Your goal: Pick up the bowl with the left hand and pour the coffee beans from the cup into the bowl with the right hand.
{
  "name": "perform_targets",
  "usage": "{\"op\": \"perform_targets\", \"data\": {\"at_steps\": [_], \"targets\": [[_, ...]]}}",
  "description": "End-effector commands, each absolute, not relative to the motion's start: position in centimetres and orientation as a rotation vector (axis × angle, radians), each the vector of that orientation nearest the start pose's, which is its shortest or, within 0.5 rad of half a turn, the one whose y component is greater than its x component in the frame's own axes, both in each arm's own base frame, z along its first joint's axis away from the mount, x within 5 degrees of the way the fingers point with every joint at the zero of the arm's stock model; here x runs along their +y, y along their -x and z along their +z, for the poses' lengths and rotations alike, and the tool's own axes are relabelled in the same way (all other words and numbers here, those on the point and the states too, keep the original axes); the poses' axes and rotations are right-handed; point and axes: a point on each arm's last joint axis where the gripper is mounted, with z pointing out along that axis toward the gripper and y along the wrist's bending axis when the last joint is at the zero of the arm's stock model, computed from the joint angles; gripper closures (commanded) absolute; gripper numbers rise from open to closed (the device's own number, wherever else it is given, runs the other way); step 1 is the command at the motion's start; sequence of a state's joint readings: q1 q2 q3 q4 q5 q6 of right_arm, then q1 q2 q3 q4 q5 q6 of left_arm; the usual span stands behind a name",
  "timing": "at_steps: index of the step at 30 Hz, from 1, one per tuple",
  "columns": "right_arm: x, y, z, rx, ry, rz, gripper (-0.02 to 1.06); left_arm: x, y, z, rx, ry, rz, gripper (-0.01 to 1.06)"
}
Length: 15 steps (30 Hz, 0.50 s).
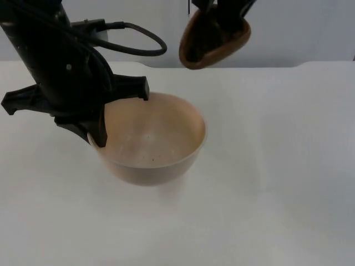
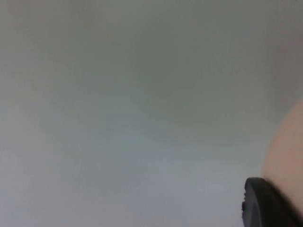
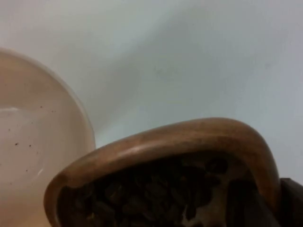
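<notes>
Top view showed you the left gripper (image 1: pixel 100 119) clamped on the near-left rim of the pale bowl (image 1: pixel 152 138), held just off the table (image 1: pixel 277 194). The right gripper (image 1: pixel 219 22) grasped the tilted wooden cup (image 1: pixel 213 41), with coffee beans (image 3: pixel 156 194) inside, above and behind the bowl. You'd probably find the bowl light, rigid and smooth, so the rim pinch needed firmness.

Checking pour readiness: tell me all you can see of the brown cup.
The cup is brown, wood-looking, with a thick rounded rim. The right gripper holds it in the air behind the bowl, tilted but still mouth-up. Dark coffee beans fill its inside; none have spilled. It touches nothing but the gripper, and stands apart from the bowl, which the left gripper holds.
</notes>
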<state>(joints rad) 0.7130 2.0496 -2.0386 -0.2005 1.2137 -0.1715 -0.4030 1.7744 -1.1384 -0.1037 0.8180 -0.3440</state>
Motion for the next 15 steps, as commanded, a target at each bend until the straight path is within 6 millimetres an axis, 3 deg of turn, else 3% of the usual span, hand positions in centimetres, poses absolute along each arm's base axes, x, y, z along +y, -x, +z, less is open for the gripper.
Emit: {"op": "perform_targets", "data": {"at_steps": [1,15], "targets": [[28.6,-34.5,32.5,2.367,1.181,-0.137,1.05,-14.2,-30.9,19.5,2.957,0.027,-0.252,1.05],[31.6,-31.8,33.6,2.157,1.231,-0.449,1.05,-14.2,-30.9,19.5,2.959,0.027,-0.251,1.05]]}}
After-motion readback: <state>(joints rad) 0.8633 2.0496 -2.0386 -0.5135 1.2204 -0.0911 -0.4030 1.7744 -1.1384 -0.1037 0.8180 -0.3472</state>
